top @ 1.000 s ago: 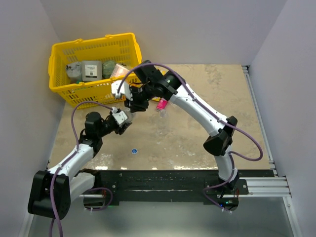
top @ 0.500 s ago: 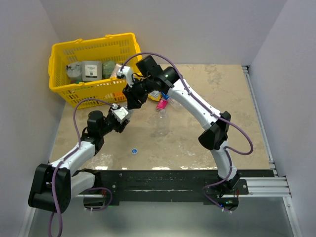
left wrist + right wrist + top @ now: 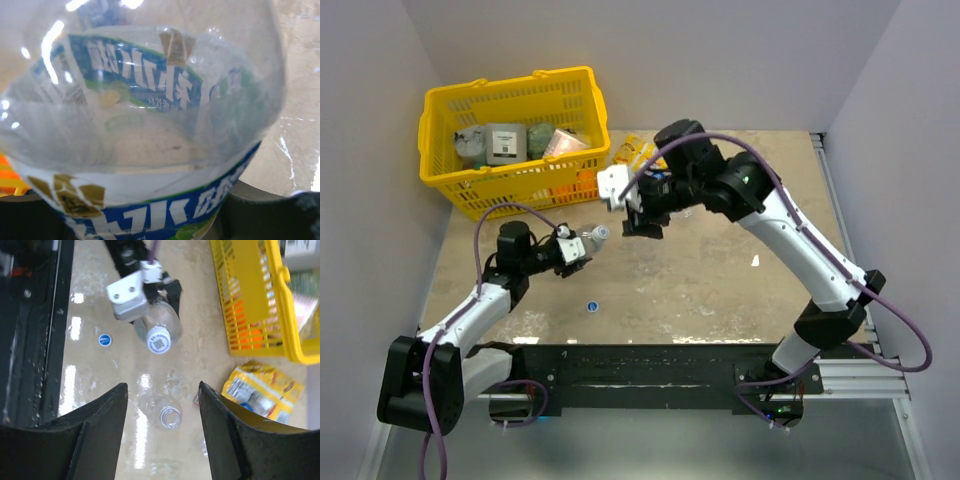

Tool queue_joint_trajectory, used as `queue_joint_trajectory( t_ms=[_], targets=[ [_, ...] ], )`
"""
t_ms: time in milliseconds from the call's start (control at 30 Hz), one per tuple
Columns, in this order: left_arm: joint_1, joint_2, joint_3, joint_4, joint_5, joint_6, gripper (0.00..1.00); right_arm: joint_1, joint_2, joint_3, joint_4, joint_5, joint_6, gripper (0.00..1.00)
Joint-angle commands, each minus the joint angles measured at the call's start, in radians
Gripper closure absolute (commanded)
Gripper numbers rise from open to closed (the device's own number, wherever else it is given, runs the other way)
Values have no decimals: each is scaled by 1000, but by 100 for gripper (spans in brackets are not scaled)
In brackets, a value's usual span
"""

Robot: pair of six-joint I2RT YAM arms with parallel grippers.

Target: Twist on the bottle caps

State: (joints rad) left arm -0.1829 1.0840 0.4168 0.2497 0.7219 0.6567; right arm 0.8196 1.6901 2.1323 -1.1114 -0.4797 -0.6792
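My left gripper [image 3: 572, 252] is shut on a clear bottle with a blue label [image 3: 150, 125], which fills the left wrist view. The bottle is held upright at a tilt and carries a whitish cap [image 3: 601, 232], also seen in the right wrist view [image 3: 159, 339]. My right gripper [image 3: 642, 224] is open and empty, a little right of that cap and above the table. Below its spread fingers [image 3: 100, 420] an uncapped clear bottle [image 3: 166, 412] stands on the table. A blue cap [image 3: 592, 306] lies loose on the table, also in the right wrist view [image 3: 104, 340].
A yellow basket [image 3: 515, 100] with several items stands at the back left, its wall close to the right gripper [image 3: 250, 305]. A yellow snack packet [image 3: 638, 152] lies beside it. A small white scrap [image 3: 754, 261] lies at mid-right.
My right gripper has drawn back to the right, away from the neck of the left gripper's bottle. The whitish cap now shows on that bottle. The left arm has shifted slightly.
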Motion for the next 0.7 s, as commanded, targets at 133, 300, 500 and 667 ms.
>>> queue_joint_trajectory(
  t_ms=[133,300,500,667],
  targets=[
    [3,-27,134,-240,209,239,100,151,-26,-167,9,81,-551,39],
    [2,-61,139,-302,228,271,100,182,-15,-187,36,92,-614,40],
    [2,-75,137,-319,229,287,100,185,3,-176,36,104,-629,43],
    [2,-72,135,-306,232,284,100,193,20,-167,32,104,-635,50]
  ],
)
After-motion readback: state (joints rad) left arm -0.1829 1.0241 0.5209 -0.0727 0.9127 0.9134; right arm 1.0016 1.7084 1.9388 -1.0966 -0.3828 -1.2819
